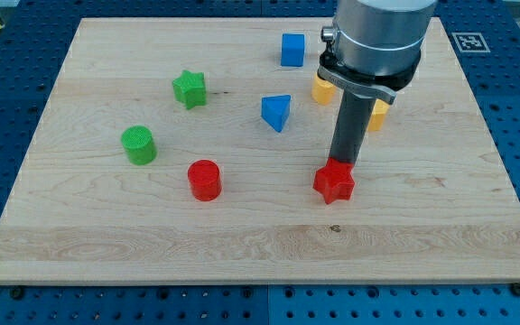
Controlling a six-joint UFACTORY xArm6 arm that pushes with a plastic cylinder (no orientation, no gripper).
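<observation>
My tip [340, 164] stands at the upper edge of the red star block [334, 182], touching it or nearly so. Left of that lies a red cylinder [204, 180]. A blue triangular block [277, 111] sits up and to the left of the rod. Two yellow blocks flank the rod behind it, one [322, 89] on its left and one [378, 115] on its right, both partly hidden by the arm.
A blue cube [292, 50] rests near the view's top. A green star [190, 88] and a green cylinder [138, 144] sit on the left part of the wooden board [260, 244]. A blue perforated table surrounds the board.
</observation>
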